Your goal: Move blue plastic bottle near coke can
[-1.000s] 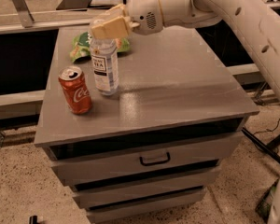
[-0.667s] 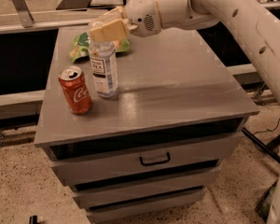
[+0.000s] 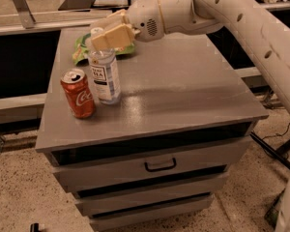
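Observation:
The blue plastic bottle (image 3: 105, 76) stands upright on the left part of the grey cabinet top (image 3: 183, 86). It is clear, with a white label and a white cap. The coke can (image 3: 78, 94) stands upright just to its left, almost touching it. My gripper (image 3: 108, 32) is at the bottle's top, around the cap, and the white arm reaches in from the upper right. The gripper partly hides the bottle's neck.
A green snack bag (image 3: 81, 48) lies behind the bottle at the back left of the top. The cabinet has drawers in front, the upper one with a black handle (image 3: 160, 166). A metal rail and a shelf run behind the cabinet.
Almost nothing. The gripper stays at the bottle's top, shifted only slightly. The bottle has moved slightly nearer the can, and the can stands where it was.

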Robot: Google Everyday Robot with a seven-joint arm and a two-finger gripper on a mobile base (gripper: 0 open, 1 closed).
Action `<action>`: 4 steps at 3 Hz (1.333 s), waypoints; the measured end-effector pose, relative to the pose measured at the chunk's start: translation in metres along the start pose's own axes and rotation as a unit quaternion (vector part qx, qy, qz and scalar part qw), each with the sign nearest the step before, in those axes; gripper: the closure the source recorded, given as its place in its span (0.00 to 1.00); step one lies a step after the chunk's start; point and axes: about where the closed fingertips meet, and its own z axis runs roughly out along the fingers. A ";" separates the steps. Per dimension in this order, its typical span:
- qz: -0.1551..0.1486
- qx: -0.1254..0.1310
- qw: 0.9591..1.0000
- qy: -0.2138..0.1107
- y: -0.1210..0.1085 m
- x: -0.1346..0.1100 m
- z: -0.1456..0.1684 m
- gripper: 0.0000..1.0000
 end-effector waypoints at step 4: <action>-0.076 -0.018 0.994 0.081 -0.004 -0.007 -0.042 0.00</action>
